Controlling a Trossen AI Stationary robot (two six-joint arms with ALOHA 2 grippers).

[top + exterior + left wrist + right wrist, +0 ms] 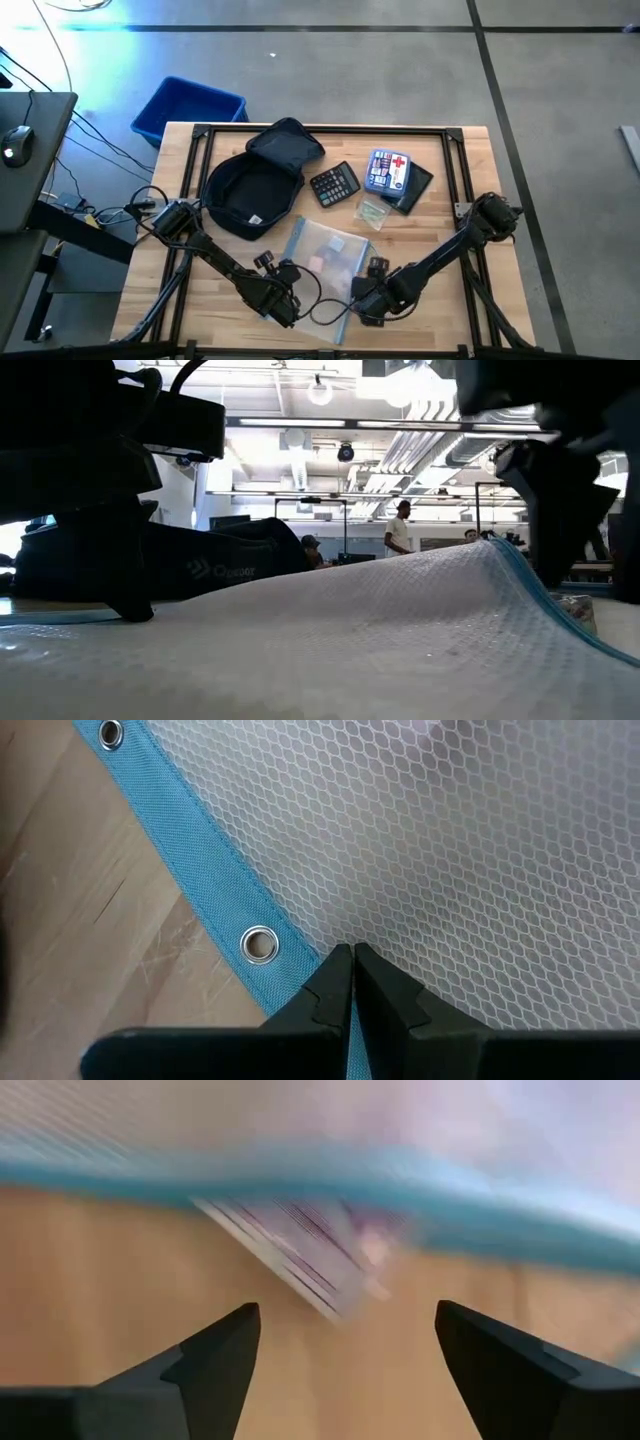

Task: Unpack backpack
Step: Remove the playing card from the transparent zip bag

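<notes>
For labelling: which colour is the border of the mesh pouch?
Light blue, on the mesh pouch; clearest in the left wrist view.

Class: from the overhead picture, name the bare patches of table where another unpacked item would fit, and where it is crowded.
Bare wood: the table's left edge beside the backpack, and its right edge past the first-aid kit. Crowded: the middle, with calculator and mesh pouch.

Beneath my table (440, 200) of pale wood planks lies a grey concrete floor (400, 70) crossed by dark seams. A blue plastic bin (188, 108) stands on it just off one corner. Beside me sits a dark desk (30, 150) with a mouse (16, 142). Across the room, bright ceiling lights (320, 390) glare above white ducts, and a person (398, 530) stands far off.
</notes>
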